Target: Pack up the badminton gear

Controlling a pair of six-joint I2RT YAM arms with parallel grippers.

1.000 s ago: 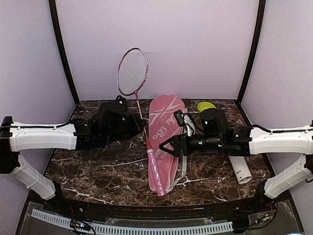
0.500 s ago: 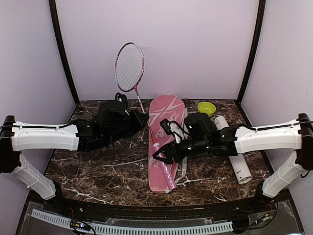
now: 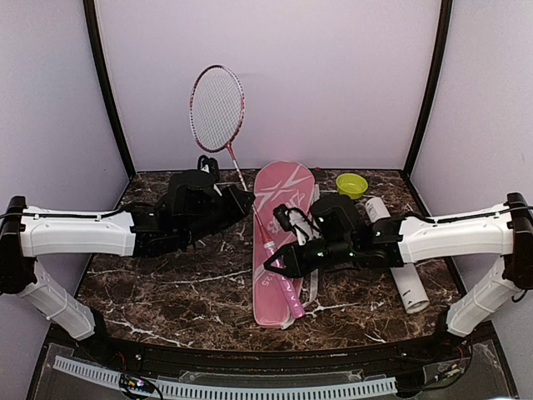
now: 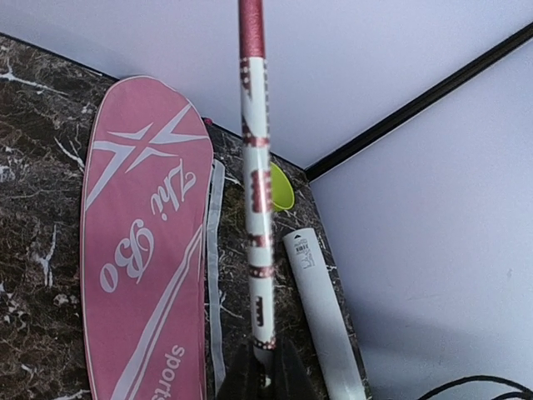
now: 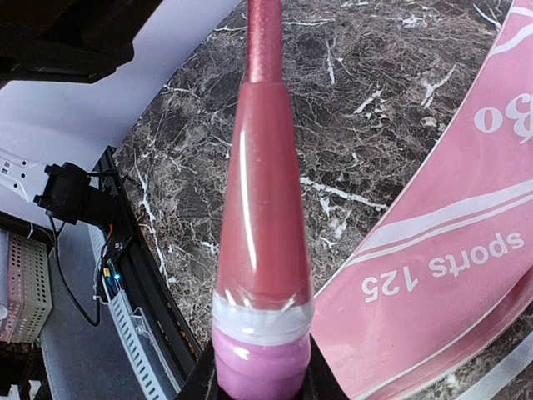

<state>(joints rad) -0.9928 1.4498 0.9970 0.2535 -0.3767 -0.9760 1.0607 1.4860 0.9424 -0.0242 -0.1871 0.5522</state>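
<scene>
Left tool point(image 4: 265, 368) pinches racket point(image 3: 216, 108) shaft, right tool point(image 5: 261, 379) clamps handle above cover point(image 3: 287, 196); mismatched pulls could bend shaft

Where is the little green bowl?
In the top view, the green bowl sits far back, right of the pink racket cover, by the white tube.

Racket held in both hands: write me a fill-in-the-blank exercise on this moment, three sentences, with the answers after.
1. The left hand is shut on the racket at its thin ____.
2. The right hand is closed around the racket's pink ____.
3. In the top view, the white tube lies to the ____ of the pink cover.
Missing words: shaft; handle; right.
</scene>
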